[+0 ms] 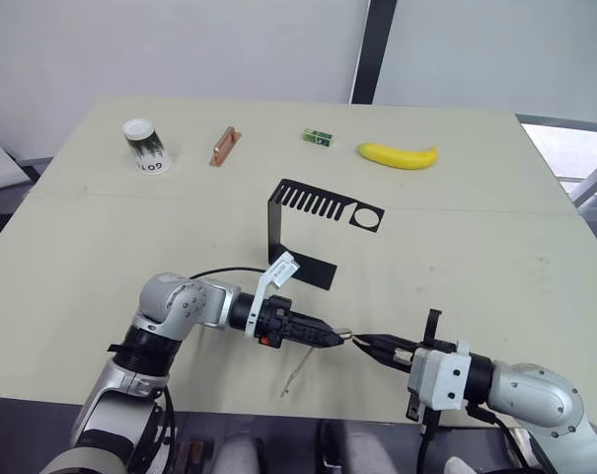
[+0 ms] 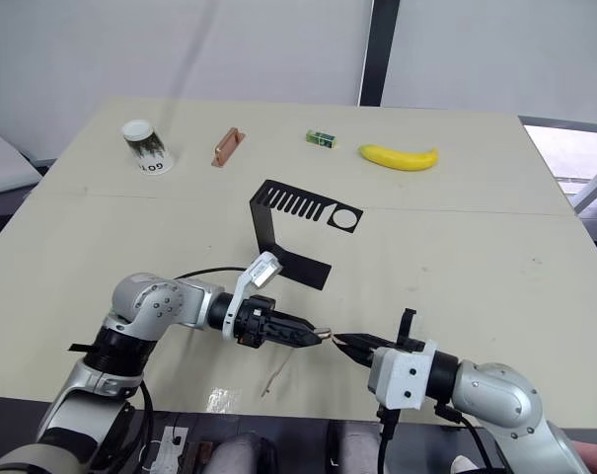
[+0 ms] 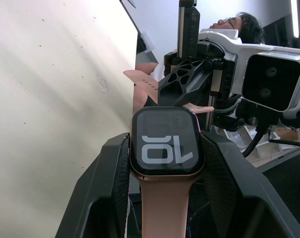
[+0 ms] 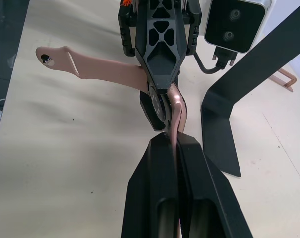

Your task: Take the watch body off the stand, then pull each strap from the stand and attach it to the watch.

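L gripper (image 1: 330,337) and R gripper (image 1: 369,344) met tip to tip over the table (image 1: 495,257), on the near side of the stand (image 1: 313,229), well apart from it. L jaws pinched the watch body (image 3: 166,141) by its sides; screen w/ "10" faced the L wrist cam. One pink strap (image 3: 164,208) was already on the body, running back between the L fingers (image 3: 107,188); in the head view it hung below the L gripper toward the table edge (image 1: 296,375). R jaws were pressed together on the second strap (image 4: 175,115), whose curved end touched the watch body's edge; can't tell if it was seated. Stand stood upright, slotted top plate bare.

Beyond the stand, along the far side of the table: paper cup (image 1: 146,146) upside down furthest left, copper block (image 1: 224,145), small green box (image 1: 318,137), banana (image 1: 398,155) furthest right, all well apart from the stand. A person's head (image 3: 241,27) showed behind the R gripper in the L wrist view.
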Tool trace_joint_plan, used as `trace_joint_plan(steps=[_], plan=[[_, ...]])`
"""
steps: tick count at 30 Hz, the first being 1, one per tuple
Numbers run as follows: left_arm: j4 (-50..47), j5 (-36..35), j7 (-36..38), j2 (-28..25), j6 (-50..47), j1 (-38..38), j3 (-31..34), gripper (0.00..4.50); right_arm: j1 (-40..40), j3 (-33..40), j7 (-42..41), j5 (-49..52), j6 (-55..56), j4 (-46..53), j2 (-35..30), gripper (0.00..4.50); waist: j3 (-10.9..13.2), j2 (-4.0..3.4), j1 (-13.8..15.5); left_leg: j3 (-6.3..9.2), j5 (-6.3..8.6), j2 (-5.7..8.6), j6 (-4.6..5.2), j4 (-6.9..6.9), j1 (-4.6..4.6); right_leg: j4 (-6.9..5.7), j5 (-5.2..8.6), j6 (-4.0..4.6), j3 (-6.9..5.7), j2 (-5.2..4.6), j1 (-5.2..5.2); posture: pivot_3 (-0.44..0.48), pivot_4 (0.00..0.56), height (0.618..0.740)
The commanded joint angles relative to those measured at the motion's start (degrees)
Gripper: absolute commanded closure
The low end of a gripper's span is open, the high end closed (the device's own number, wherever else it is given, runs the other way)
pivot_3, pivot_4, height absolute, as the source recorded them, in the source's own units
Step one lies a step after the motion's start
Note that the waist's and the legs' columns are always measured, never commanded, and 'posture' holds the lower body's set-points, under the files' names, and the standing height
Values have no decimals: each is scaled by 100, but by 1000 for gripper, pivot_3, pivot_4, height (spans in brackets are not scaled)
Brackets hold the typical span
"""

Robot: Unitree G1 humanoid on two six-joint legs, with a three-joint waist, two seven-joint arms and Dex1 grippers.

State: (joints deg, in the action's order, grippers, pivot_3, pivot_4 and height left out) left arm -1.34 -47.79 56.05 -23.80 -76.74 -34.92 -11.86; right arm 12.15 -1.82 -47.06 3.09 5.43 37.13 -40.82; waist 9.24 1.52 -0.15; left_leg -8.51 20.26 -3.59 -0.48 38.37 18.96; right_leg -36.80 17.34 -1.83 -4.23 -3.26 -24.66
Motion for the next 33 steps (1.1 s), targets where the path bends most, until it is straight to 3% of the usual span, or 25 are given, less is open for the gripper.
trace_joint_plan(steps=[1,33], plan=[[-293,-114,57,106,28,6,-113,2902,-96,-38,34,24,14,241,-14,4500,0,0,0,0,0,0,0,0,0,0,0,0,0,0,0,0,150,740],[-394,-115,-131,196,5,27,-214,2902,-456,-297,12,-34,-515,290,-11,4500,1,0,-1,1,0,0,0,0,3,1,0,0,-1,0,-2,0,150,740]])
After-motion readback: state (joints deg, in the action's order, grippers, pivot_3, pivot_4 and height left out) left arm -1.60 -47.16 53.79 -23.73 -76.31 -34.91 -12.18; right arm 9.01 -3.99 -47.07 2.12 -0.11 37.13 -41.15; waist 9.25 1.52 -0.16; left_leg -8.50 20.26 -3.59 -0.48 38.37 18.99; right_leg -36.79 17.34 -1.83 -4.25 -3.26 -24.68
